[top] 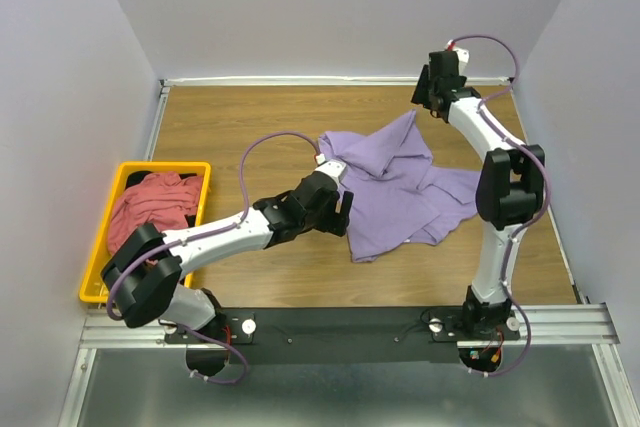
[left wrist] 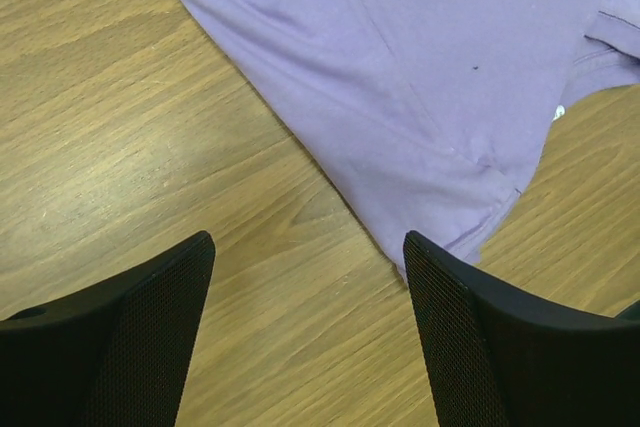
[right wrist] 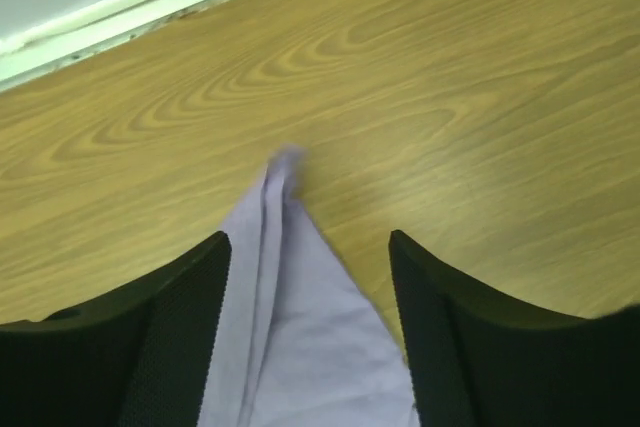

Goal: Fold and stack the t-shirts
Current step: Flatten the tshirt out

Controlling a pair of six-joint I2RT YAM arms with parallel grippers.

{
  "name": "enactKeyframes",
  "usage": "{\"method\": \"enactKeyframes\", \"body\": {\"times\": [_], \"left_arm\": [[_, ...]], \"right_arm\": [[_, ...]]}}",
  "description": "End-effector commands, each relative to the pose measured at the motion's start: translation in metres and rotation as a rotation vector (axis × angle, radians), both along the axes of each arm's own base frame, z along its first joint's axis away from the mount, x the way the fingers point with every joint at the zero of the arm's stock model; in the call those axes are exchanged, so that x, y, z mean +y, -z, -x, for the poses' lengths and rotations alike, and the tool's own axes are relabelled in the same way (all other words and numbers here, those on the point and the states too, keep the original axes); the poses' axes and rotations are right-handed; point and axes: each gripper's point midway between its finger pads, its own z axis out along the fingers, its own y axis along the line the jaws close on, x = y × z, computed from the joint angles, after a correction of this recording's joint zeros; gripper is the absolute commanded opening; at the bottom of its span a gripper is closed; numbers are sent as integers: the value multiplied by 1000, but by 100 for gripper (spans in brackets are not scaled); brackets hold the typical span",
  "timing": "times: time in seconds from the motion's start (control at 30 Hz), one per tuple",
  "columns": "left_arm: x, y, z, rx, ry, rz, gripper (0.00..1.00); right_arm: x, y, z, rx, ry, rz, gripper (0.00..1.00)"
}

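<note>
left claw (top: 343, 205) at the near-left edge of the lavender t-shirt (top: 400, 187): released, fingers wide, nothing between them, over bare bench (top: 250, 117) just beside the hem

yellow bin (top: 92, 269) well left of the lavender t-shirt, red-pink t-shirt (top: 150, 209) bunched inside. dark patch next to it in the bin, can't tell what it is

lavender t-shirt lies on the bench, spread but rumpled, layers overlapping, one corner drawn to a point on the far side. doesn't read as a fold to me

right claw (top: 428, 105) at that far corner: fingers apart, cloth tip lying between them on the wood, not pinched as far as it shows, so released

progress, my read: early. nothing folded, no stack anywhere, red-pink one not yet out of the bin. left: flatten and fold lavender, place it, repeat for the bin contents, stack

view differences:
- top external: only view with the bin, both arms and the full shirt outline
- left wrist: left claw (left wrist: 307, 247) just short of the hem; shows the stitched seam, a small white fleck at the shirt's edge and two dark specks, the specks not visible from above
- right wrist: right claw (right wrist: 308, 242) straddles the corner, which is doubled into a narrow ridge; pale rail (right wrist: 150, 7) runs just beyond the shirt
</note>
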Motion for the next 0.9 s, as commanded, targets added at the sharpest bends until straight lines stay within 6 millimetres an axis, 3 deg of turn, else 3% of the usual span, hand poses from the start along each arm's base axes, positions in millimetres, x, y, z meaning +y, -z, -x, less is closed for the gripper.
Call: {"method": "enactKeyframes", "body": {"times": [0.0,0.03,0.07,0.1,0.13,0.17,0.2,0.23,0.27,0.3,0.33,0.37,0.4,0.47,0.5,0.53,0.57,0.6,0.73,0.87], "left_arm": [[-4,-4,-5,-20,0,-9,84],[-4,0,-5,-16,3,-18,84],[-10,-3,-8,-21,11,-12,84],[-13,-1,-9,-21,24,-17,84],[-20,0,-13,-19,34,-18,84],[-24,1,-15,-12,42,-19,84],[-28,3,-17,-9,47,-25,84],[-31,15,-18,9,61,-53,84],[-40,11,-22,10,74,-41,81],[-44,14,-23,18,85,-45,81],[-48,17,-23,29,98,-53,79],[-56,24,-26,43,116,-59,74],[-59,28,-27,53,125,-67,71],[-64,43,-29,89,136,-105,62],[-66,48,-29,101,140,-116,57],[-67,57,-31,118,140,-138,53],[-67,61,-31,123,138,-147,41],[-67,65,-32,126,137,-159,39],[-54,92,-42,156,86,-260,37],[-39,107,-63,165,21,-304,36]], "right_arm": [[-12,-20,-1,-31,46,57,78],[-9,-31,1,-48,26,45,79],[-8,-13,14,-1,4,43,80],[-1,-25,25,-13,-33,15,80],[-2,6,48,66,-45,12,80],[-1,13,60,88,-54,0,80],[3,0,75,71,-69,-39,80],[3,11,90,102,-73,-52,80],[3,16,104,119,-77,-69,79],[4,44,131,196,-93,-90,79],[5,35,143,181,-94,-116,78],[5,40,155,198,-95,-130,76],[4,60,178,257,-97,-139,75],[6,60,202,272,-95,-181,73],[6,74,222,316,-91,-193,72],[5,80,232,332,-75,-209,72],[6,78,239,327,-76,-223,71],[7,83,248,349,-78,-234,70],[19,105,284,454,-111,-312,67],[34,127,319,584,-144,-408,65]]}}
